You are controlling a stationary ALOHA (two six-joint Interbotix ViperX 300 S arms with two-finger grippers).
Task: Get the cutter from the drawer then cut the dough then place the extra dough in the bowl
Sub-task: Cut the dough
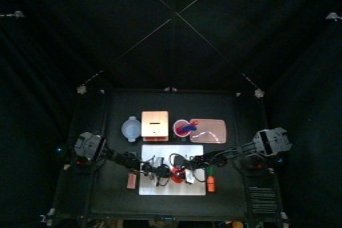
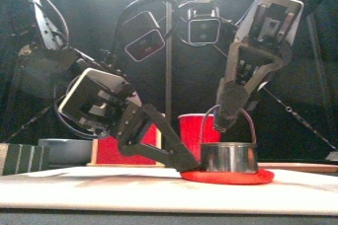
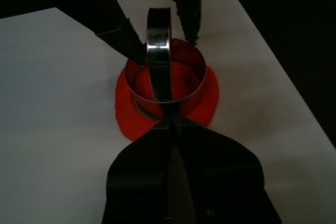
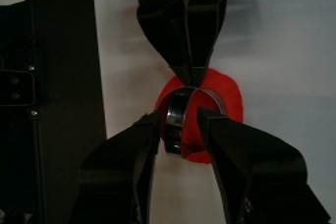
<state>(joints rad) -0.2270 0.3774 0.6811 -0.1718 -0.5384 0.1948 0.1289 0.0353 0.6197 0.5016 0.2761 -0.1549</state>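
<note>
The round metal cutter [image 2: 235,157] stands on the flat red dough [image 2: 227,177] in the middle of the white cutting board [image 1: 191,152]. My right gripper [image 2: 232,118] comes down from above and is open around the cutter's upright metal strip handle [image 4: 172,120]. My left gripper [image 3: 171,132] reaches in low from the left. Its jaws are shut, and their tip rests on the dough's edge [image 3: 132,120] right beside the cutter's wall [image 3: 171,76]. In the right wrist view the left gripper [image 4: 195,69] points down at the dough [image 4: 223,95].
Behind the board stand the blue-grey bowl [image 1: 130,127], the pale wooden box [image 1: 155,124] and the pink tray [image 1: 214,129]. A red cup [image 2: 199,130] shows behind the cutter. Both arms crowd the board's middle.
</note>
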